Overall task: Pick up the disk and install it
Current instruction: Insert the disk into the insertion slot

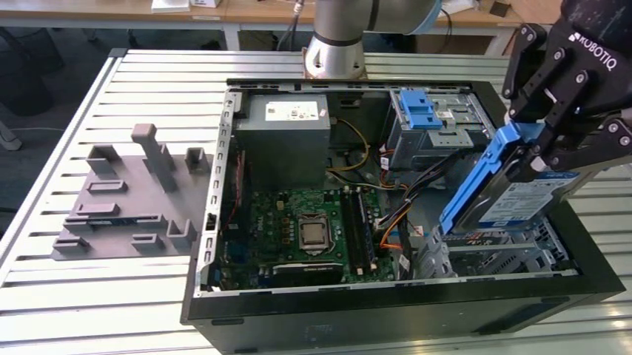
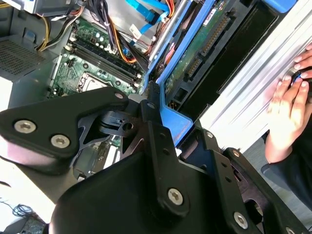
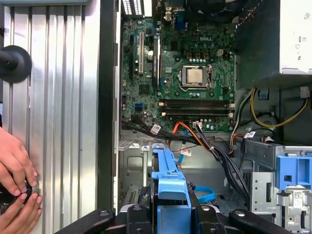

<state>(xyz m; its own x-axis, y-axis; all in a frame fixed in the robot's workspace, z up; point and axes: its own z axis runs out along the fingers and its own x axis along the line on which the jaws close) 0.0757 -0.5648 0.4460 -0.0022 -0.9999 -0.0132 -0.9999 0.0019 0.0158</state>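
Black two-finger gripper [image 1: 538, 151] on the silver-and-blue robot arm [image 1: 341, 29] is clamped on the flat silver-metal disk [image 1: 528, 198] with blue plastic rails and a blue-and-white label. Fingers squeeze it from both flat sides. The disk is off the table, tilted steeply on edge, label toward the exterior view's right, blue rail up front. It hangs over the silver metal drive cage [image 1: 504, 255] in the near corner of the open black computer case [image 1: 395, 314], on the exterior view's right. Lower end is just at the cage top; can't tell if it touches.

In the second wrist view the disk [image 2: 204, 44] shows its green circuit-board side, gripper [image 2: 156, 112] closed on the blue rail. In the first wrist view the rail end of the disk [image 3: 168, 180] sits between the fingers of the gripper [image 3: 170, 214].

Inside the case: green motherboard [image 1: 296, 222], big grey metal box [image 1: 286, 137], small blue plastic latch [image 1: 419, 111]. The case stands on a grey slatted metal table [image 1: 99, 296]; a grey plastic fixture [image 1: 129, 200] lies beside it. A person's hands [image 3: 14, 170] rest on the table edge.
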